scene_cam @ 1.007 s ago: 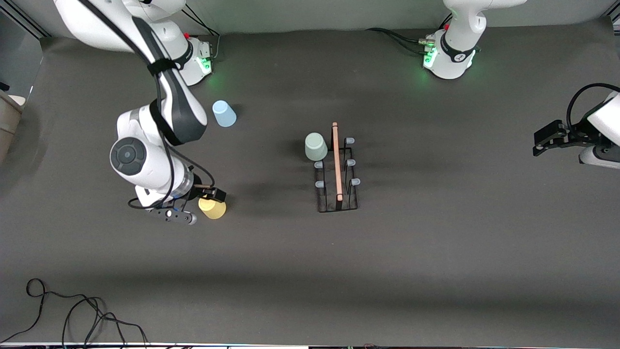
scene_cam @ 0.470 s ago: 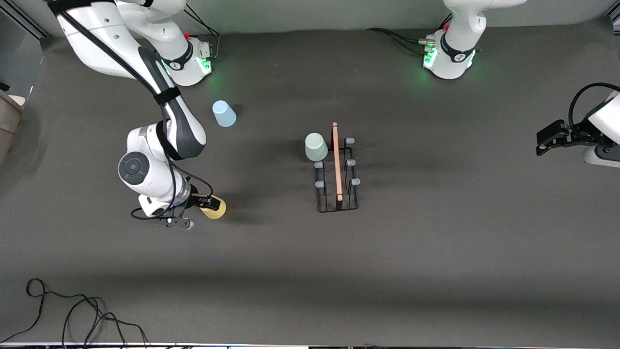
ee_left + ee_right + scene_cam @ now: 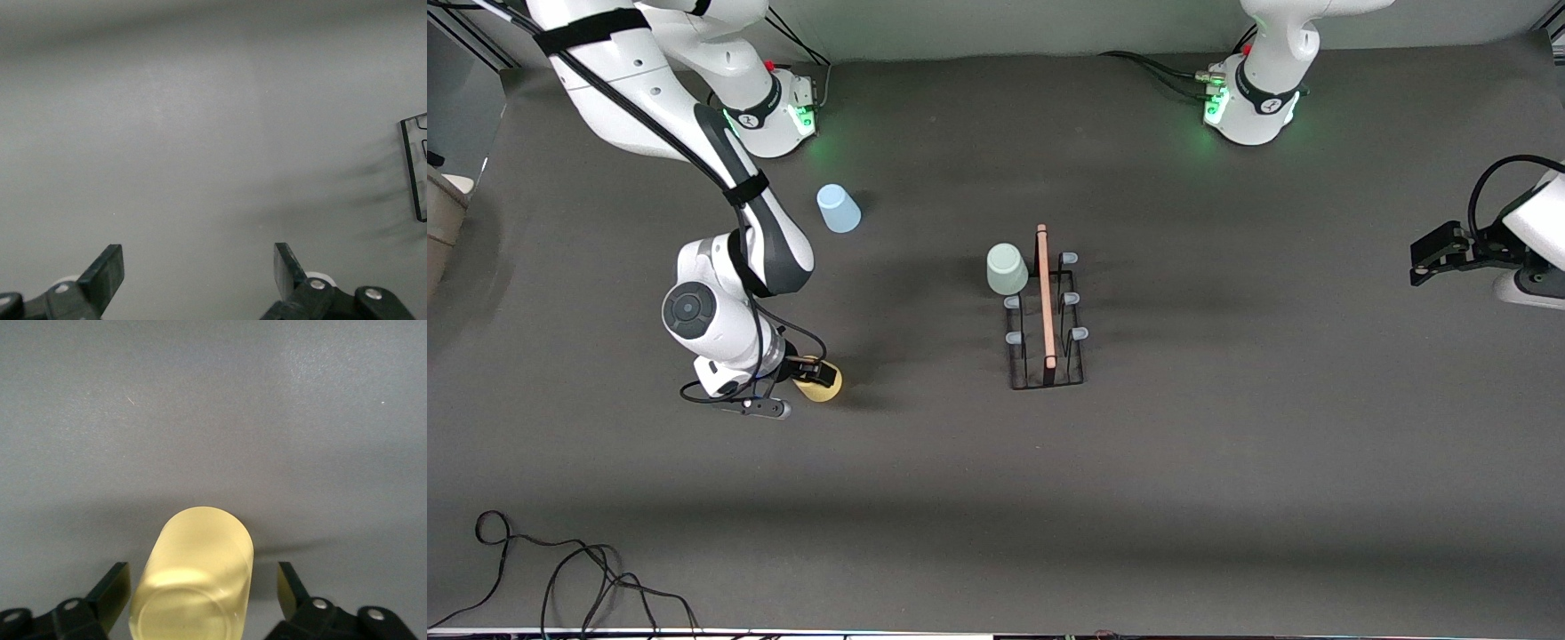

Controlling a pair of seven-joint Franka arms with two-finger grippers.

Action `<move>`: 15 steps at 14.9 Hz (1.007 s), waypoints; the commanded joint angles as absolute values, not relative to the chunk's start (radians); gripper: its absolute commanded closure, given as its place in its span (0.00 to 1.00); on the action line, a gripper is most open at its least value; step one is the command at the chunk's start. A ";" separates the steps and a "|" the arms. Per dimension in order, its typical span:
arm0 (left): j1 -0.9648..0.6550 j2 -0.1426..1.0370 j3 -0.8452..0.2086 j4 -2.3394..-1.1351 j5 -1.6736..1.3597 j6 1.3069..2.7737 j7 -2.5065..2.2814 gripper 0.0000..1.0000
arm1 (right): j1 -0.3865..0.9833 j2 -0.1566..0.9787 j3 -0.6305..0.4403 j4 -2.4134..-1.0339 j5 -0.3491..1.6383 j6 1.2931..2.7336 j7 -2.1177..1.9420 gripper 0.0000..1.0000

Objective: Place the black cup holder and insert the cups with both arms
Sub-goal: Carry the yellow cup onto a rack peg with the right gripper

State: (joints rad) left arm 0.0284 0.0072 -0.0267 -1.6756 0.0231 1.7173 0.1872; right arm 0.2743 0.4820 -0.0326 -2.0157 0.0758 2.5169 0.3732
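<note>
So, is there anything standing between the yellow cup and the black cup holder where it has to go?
Nothing visible stands in the way. The yellow cup, between the fingers of the right end effector, has only bare table between it and the black cup holder. The pale green cup already sits on the holder's prong farthest from the front camera; two prongs beside it are free.

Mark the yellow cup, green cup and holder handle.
yellow cup (image 3: 193, 580), right wrist view, side wall.
green cup (image 3: 1007, 268), front view, upturned base.
black cup holder (image 3: 1047, 302), front view, wooden handle.
</note>
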 commanded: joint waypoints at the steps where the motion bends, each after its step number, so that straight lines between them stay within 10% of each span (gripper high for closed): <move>1: 0.015 0.009 -0.026 -1.677 0.040 1.697 0.169 0.00 | 0.272 0.483 -0.028 -2.036 0.094 2.553 0.347 0.39; 5: 0.014 0.011 -0.026 -1.678 0.040 1.692 0.169 0.00 | 0.275 0.447 -0.026 -2.033 0.095 2.511 0.351 1.00; 15: 0.017 0.011 -0.029 -1.678 0.028 1.717 0.120 0.00 | 0.392 0.302 -0.018 -1.826 0.224 2.165 0.601 1.00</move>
State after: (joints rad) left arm 0.0250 0.0155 -0.0315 -1.6784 0.0229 1.7076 0.1609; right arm 0.3358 0.2869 -0.0156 -1.8894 0.2030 2.1985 0.4922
